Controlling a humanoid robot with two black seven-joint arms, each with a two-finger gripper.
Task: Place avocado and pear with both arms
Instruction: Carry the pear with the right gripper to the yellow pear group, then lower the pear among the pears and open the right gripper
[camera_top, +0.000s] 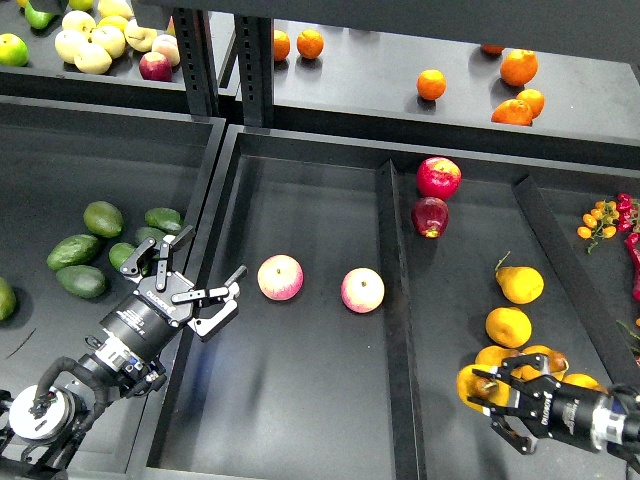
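My right gripper (487, 399) is shut on the golden pear (468, 385), whose dark brown patch faces the fingers. It holds the pear at the front of the right compartment, in the air beside the other yellow pears (508, 327). My left gripper (213, 251) is open and empty over the wall between the left bin and the middle compartment. The glossy green avocado (124, 254) lies just left of it in the left bin, partly hidden behind a finger (168, 250).
Duller avocados (75, 250) lie in the left bin. Two pink-yellow apples (280, 277) sit in the middle compartment. A divider wall (395, 300) separates it from the red apples (438, 177) and pears. Oranges (519, 68) sit on the back shelf.
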